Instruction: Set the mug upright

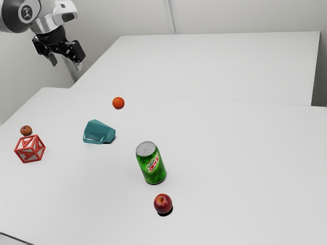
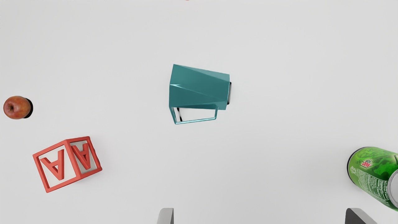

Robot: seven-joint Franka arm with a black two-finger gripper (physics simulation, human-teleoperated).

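High above the table at the exterior view's upper left, my gripper (image 1: 65, 59) holds nothing. A teal faceted mug (image 1: 99, 132) lies on its side on the table, well below the hand and apart from it. In the wrist view the mug (image 2: 199, 88) shows its side wall, with its angular handle lying to one side; its mouth is turned away from sight. The fingertips of my gripper (image 2: 259, 216) stand wide apart with a gap between them.
On the white table (image 1: 230, 153) are a red letter block (image 1: 30, 149), a small reddish fruit (image 1: 26, 130) beside it, an orange (image 1: 118, 103), an upright green soda can (image 1: 151, 163) and a red apple (image 1: 163, 203). The can stands between mug and apple.
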